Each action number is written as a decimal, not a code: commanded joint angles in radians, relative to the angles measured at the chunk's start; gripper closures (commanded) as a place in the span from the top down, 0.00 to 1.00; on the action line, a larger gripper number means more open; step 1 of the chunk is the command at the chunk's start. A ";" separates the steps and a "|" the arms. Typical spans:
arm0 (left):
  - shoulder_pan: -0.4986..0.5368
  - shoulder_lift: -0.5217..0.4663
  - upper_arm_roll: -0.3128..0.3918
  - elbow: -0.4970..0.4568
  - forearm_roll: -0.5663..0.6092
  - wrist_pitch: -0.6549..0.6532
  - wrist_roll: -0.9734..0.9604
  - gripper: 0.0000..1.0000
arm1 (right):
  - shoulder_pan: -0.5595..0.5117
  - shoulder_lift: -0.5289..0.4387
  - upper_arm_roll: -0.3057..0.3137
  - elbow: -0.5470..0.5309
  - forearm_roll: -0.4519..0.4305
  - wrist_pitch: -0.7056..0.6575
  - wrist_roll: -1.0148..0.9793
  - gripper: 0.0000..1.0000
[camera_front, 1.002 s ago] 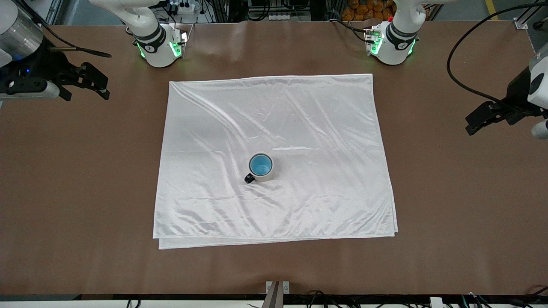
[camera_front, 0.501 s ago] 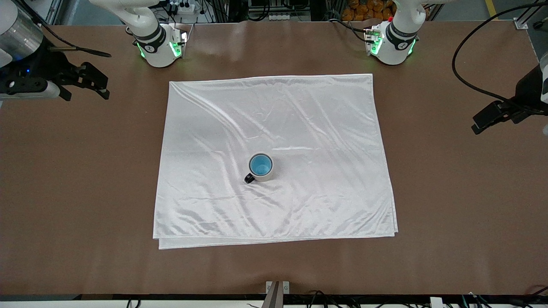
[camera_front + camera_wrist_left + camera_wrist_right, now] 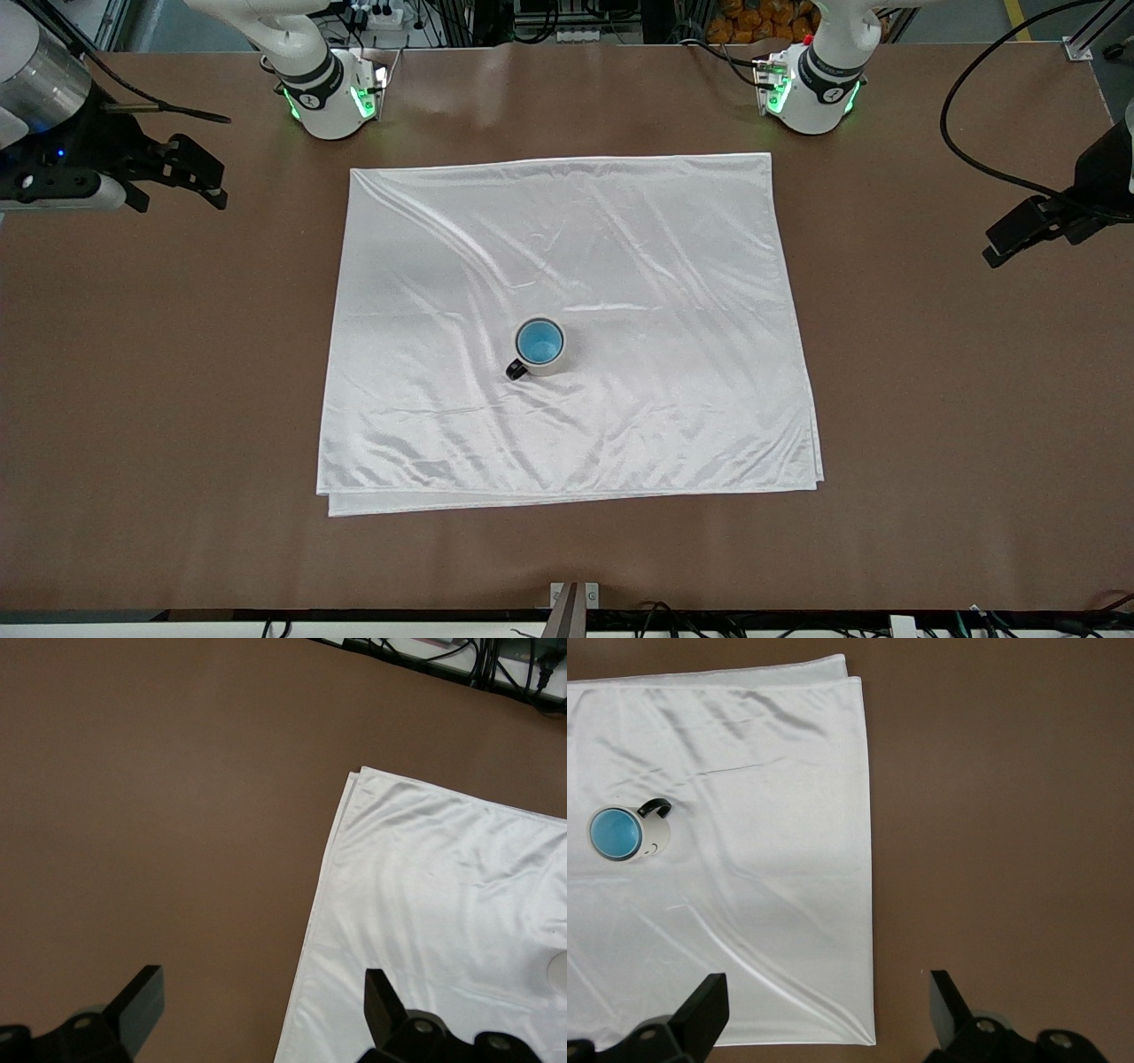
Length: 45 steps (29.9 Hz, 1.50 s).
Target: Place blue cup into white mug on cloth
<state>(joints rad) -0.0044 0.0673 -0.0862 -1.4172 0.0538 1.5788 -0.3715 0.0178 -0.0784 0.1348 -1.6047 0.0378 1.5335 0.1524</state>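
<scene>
Hovering off-cloth, left gripper (image 3: 1005, 244), right gripper (image 3: 208, 182)

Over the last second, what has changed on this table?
The left gripper, open and empty, has drawn back toward the table's edge at its own end. The right gripper waits open over bare table. The blue cup stays nested in the white mug on the cloth.

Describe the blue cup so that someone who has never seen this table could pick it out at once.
A large white cloth covers the middle of the brown table. The only thing standing on it is the white mug, nearer the front camera than the cloth's centre, its black loop handle on the side toward the right arm. The blue cup sits inside that mug: only its bright blue interior shows, ringed by the cream rim.
</scene>
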 commanded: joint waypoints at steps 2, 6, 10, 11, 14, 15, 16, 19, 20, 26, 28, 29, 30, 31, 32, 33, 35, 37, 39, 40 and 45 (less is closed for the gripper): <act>0.057 -0.027 0.000 -0.039 -0.012 0.035 0.063 1.00 | -0.018 0.014 0.005 0.017 -0.013 -0.010 -0.011 1.00; 0.075 -0.029 0.000 -0.049 -0.011 0.035 0.083 1.00 | -0.022 0.028 0.006 0.020 -0.013 -0.022 -0.011 1.00; 0.084 -0.034 0.000 -0.054 -0.015 0.036 0.098 1.00 | -0.021 0.028 0.005 0.020 -0.012 -0.027 -0.011 1.00; 0.084 -0.034 0.000 -0.054 -0.015 0.036 0.101 1.00 | -0.021 0.026 0.003 0.020 -0.013 -0.027 -0.011 1.00; 0.101 -0.035 0.000 -0.062 -0.017 0.050 0.137 1.00 | -0.016 0.023 0.000 0.034 -0.013 -0.027 -0.011 1.00; 0.106 -0.037 -0.001 -0.066 -0.018 0.055 0.157 1.00 | -0.016 0.020 0.000 0.034 -0.013 -0.024 -0.011 1.00; 0.107 -0.038 -0.001 -0.074 -0.022 0.061 0.179 1.00 | -0.016 0.020 0.000 0.034 -0.013 -0.026 -0.011 1.00; 0.109 -0.044 0.000 -0.089 -0.022 0.075 0.206 1.00 | -0.016 0.020 0.000 0.034 -0.013 -0.026 -0.013 1.00; 0.109 -0.044 0.000 -0.089 -0.022 0.075 0.204 1.00 | -0.016 0.020 0.000 0.034 -0.013 -0.024 -0.011 1.00; 0.109 -0.044 0.000 -0.089 -0.015 0.073 0.232 1.00 | -0.016 0.020 0.000 0.034 -0.013 -0.021 -0.011 1.00; 0.109 -0.043 0.000 -0.089 -0.015 0.073 0.269 1.00 | -0.016 0.020 0.000 0.034 -0.012 -0.023 -0.011 1.00; 0.109 -0.043 0.000 -0.088 -0.015 0.073 0.285 1.00 | -0.016 0.020 0.000 0.034 -0.012 -0.023 -0.011 1.00; 0.109 -0.043 0.000 -0.086 -0.015 0.072 0.293 1.00 | -0.016 0.020 0.000 0.034 -0.013 -0.023 -0.011 1.00; 0.107 -0.044 0.000 -0.085 -0.015 0.070 0.290 1.00 | -0.015 0.022 0.000 0.032 -0.013 -0.023 -0.011 1.00; 0.106 -0.043 0.000 -0.083 -0.015 0.067 0.283 1.00 | -0.015 0.022 0.002 0.031 -0.013 -0.019 -0.011 1.00; 0.101 -0.043 0.000 -0.082 -0.015 0.066 0.279 1.00 | -0.013 0.022 0.002 0.031 -0.013 -0.018 -0.010 1.00; 0.098 -0.043 0.000 -0.080 -0.015 0.066 0.281 1.00 | -0.013 0.023 0.003 0.031 -0.013 -0.016 -0.010 1.00; 0.098 -0.043 0.000 -0.078 -0.017 0.066 0.287 1.00 | -0.013 0.023 0.003 0.032 -0.013 -0.016 -0.011 1.00; 0.098 -0.043 0.000 -0.078 -0.023 0.064 0.290 1.00 | -0.013 0.023 0.003 0.032 -0.013 -0.016 -0.010 1.00; 0.096 -0.043 0.000 -0.077 -0.025 0.064 0.292 1.00 | -0.013 0.023 0.003 0.032 -0.013 -0.016 -0.011 1.00; 0.093 -0.043 0.000 -0.074 -0.023 0.066 0.301 1.00 | -0.013 0.023 0.003 0.031 -0.013 -0.016 -0.011 1.00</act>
<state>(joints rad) 0.0897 0.0491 -0.0881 -1.4729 0.0529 1.6348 -0.1007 0.0076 -0.0607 0.1331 -1.5880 0.0377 1.5231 0.1516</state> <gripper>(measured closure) 0.000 0.000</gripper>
